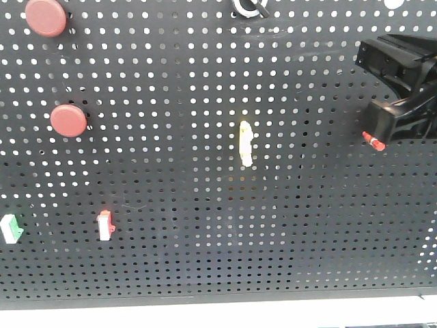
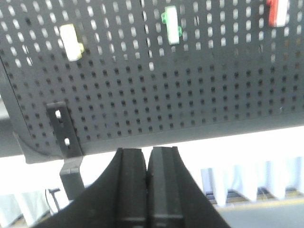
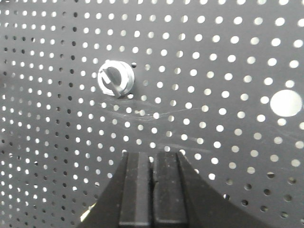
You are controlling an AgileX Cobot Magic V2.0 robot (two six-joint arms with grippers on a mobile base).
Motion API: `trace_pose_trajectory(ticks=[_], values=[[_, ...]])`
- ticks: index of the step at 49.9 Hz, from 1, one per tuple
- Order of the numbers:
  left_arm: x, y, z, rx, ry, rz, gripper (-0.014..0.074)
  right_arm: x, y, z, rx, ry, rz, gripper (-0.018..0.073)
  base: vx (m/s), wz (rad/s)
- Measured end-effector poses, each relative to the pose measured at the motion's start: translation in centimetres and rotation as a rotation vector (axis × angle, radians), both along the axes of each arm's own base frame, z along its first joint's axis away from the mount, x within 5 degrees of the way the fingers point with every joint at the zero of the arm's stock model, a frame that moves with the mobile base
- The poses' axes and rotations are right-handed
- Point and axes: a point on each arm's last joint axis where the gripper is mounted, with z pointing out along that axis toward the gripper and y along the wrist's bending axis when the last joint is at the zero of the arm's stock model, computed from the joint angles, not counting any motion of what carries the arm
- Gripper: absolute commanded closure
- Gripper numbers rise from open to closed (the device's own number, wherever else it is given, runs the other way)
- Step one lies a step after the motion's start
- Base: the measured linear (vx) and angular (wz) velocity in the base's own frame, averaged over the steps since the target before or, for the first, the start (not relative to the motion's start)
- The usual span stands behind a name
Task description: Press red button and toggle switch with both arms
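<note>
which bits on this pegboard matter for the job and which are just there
For the job:
toggle switch
upper red button
lower red button
right end effector
left end effector

Just there:
pale yellow lever
red-and-white rocker
green-and-white rocker
silver knob

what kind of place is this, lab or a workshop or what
Probably a robot test rig in a lab: a black perforated panel carries round red buttons, a pale yellow lever and a silver knob, mounted as practice controls. The room beyond is too blurred to judge.
</note>
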Motion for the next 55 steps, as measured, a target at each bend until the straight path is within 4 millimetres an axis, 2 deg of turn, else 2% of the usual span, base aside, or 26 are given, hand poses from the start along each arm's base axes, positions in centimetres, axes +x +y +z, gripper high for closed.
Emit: trace_pose_trajectory(ticks=[39, 47, 51, 55], values=[[0.0, 0.0, -0.1, -0.003, 0.012, 0.0, 0.0595, -0.1, -0.1, -0.3, -0.025, -0.007, -0.007, 0.0559, 0.0, 0.0], [0.0, 0.0, -0.1, -0.003, 0.012, 0.0, 0.0595, -1.9, -2.1, -3.0, -0.129, 0.017, -0.078, 0.0559, 0.0, 0.0], [0.0, 0.0, -0.1, -0.003, 0.012, 0.0, 0.0595, -4.0, -4.1, -4.7, -0.128, 0.034, -0.142, 0.0559, 0.0, 0.0], [0.0, 0.0, -0.1, -0.003, 0.012, 0.0, 0.0595, -6.4, -6.1, -7.5, -0.11, 0.059, -0.222, 0.0559, 0.0, 0.0]])
